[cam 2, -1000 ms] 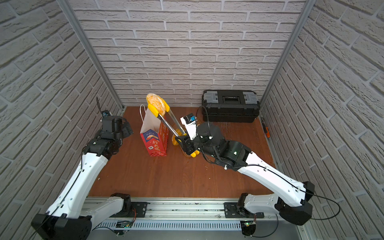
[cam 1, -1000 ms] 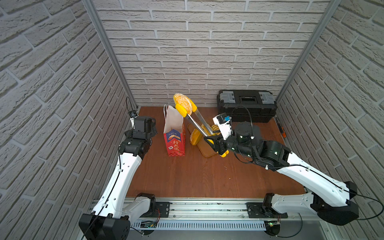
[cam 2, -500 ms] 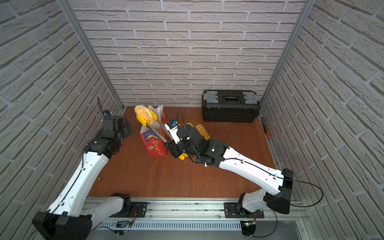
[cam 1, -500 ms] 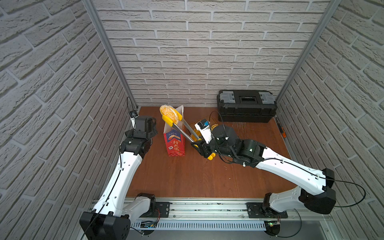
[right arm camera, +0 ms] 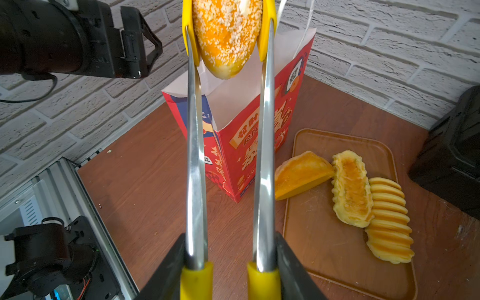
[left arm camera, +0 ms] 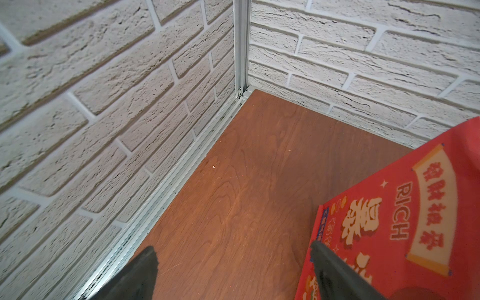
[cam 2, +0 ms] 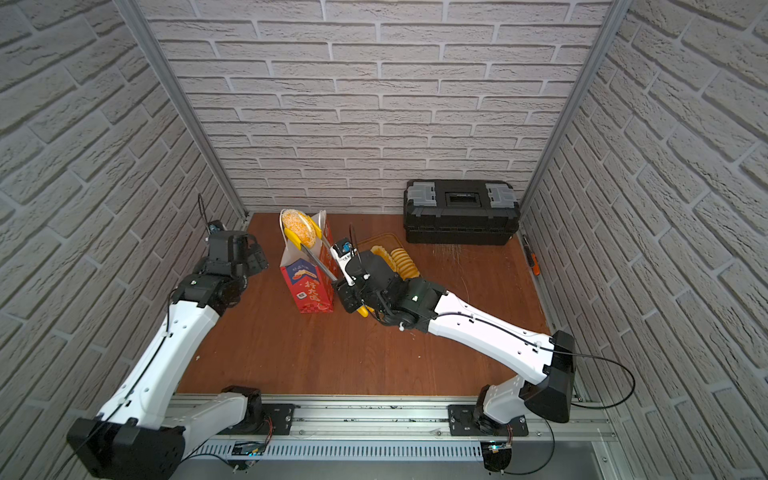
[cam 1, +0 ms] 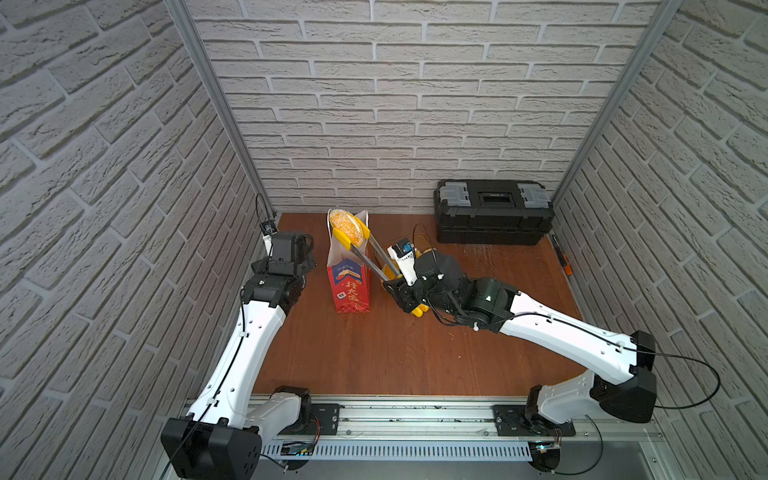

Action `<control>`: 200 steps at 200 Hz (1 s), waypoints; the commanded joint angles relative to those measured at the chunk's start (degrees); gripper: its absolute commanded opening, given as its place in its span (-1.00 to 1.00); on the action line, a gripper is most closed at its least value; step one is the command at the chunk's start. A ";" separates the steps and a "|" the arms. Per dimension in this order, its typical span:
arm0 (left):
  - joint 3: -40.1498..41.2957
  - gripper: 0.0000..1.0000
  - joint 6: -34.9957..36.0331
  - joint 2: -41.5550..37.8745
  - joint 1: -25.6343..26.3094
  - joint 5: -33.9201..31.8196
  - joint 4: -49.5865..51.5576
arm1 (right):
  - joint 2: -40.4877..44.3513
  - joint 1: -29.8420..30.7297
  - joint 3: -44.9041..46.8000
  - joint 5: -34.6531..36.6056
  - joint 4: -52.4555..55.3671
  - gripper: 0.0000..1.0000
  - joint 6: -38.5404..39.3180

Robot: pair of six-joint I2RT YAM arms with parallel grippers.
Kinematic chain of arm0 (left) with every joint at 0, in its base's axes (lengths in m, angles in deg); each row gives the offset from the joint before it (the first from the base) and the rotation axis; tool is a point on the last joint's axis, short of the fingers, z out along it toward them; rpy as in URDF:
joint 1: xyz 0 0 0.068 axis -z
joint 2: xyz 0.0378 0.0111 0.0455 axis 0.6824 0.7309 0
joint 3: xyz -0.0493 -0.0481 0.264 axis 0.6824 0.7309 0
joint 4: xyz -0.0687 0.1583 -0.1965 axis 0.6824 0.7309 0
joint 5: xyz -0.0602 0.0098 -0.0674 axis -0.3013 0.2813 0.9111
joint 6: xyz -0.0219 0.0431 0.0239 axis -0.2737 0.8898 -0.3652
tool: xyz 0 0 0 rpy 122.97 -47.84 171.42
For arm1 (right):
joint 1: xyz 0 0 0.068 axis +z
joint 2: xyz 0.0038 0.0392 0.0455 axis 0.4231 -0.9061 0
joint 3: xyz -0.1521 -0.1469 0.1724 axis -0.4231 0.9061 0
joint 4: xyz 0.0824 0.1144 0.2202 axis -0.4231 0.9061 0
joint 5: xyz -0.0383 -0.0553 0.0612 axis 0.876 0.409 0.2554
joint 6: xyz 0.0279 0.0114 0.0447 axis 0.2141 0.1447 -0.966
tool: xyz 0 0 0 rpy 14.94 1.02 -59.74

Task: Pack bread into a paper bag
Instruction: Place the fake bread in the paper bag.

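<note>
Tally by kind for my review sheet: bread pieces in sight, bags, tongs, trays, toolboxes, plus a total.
Bread pieces: 4 (bun in the tongs; wedge loaf, topped pastry, ridged roll on the tray)
Paper bag: 1
Tongs: 1
Tray: 1
Toolbox: 1
Total: 8

**Left claw open over the surface, beside the paper bag**

The left claw [left arm camera: 233, 248] stands with its two dark fingers [left arm camera: 140, 275] wide apart, and only bare brown wooden surface [left arm camera: 259, 155] shows between them. One finger overlaps the red printed side of the paper bag [left arm camera: 415, 207], which bears "RICH" and cream Chinese characters on a scroll; whether finger and bag touch cannot be told. Beyond, two white brick walls [left arm camera: 104, 91] meet at a corner marked by an upright aluminium post [left arm camera: 242, 44], and a metal rail [left arm camera: 166, 187] runs along the foot of one wall.
</note>
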 commanded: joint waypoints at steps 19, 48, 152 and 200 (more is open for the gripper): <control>0.30 0.89 -0.10 0.56 -0.56 -0.16 -1.51 | -0.80 -0.52 -1.86 2.86 -3.60 -0.86 -0.30; 0.32 0.89 -0.11 1.26 -0.65 0.02 -1.65 | -1.58 -0.44 -2.26 3.46 -3.47 -0.45 -1.23; 0.67 0.89 -0.37 1.96 -0.91 0.37 -1.65 | -0.62 -0.60 0.41 4.34 -5.86 0.21 -1.74; 0.46 0.89 -0.52 1.72 -1.01 0.50 -1.56 | 3.79 -0.56 4.63 0.59 -12.18 -0.05 -0.03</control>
